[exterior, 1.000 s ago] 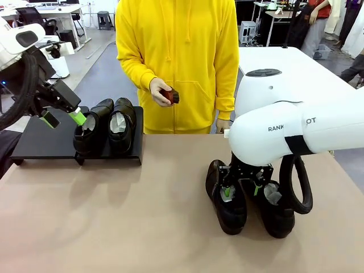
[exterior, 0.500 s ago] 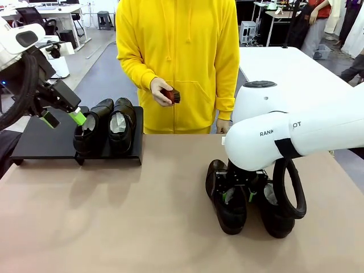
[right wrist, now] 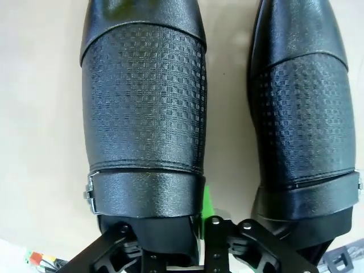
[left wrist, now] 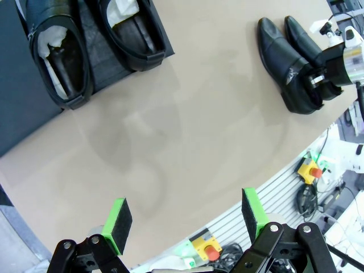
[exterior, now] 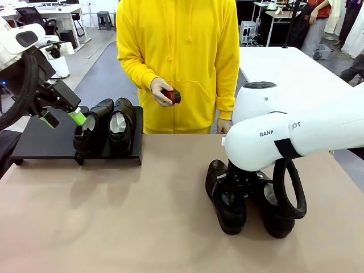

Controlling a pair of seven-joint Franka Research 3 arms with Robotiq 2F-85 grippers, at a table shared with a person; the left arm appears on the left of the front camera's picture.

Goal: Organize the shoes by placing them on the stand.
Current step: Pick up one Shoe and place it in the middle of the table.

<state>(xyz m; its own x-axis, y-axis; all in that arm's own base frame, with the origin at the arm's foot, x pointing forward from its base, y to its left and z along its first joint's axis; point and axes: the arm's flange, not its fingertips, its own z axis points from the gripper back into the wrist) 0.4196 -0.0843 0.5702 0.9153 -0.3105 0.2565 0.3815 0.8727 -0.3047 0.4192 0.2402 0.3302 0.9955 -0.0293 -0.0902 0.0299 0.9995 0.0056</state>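
a low matte black stand (exterior: 42, 139) sat on a tan table (exterior: 142, 227). on the stand's right half stood a pair of glossy black dress shoes (exterior: 121, 133), side by side, with white crumpled paper inside. the left gripper (exterior: 63, 119) hung over the stand, just left of that pair, its green-padded fingers (left wrist: 119, 224) spread wide with nothing between them. well to the right of the stand, on the bare table, the near shoe (exterior: 227, 207) lay just beside its mate (exterior: 278, 219). the right gripper (exterior: 236, 187) was down at the near shoe's opening. one green pad (right wrist: 206, 199) lay against that shoe's side wall and the other finger was hidden, so a pinch could not be told. behind the stand's right end, a person in a yellow hoodie (exterior: 176, 57) held a small reddish-brown object (exterior: 172, 95) in one hand (exterior: 159, 90).
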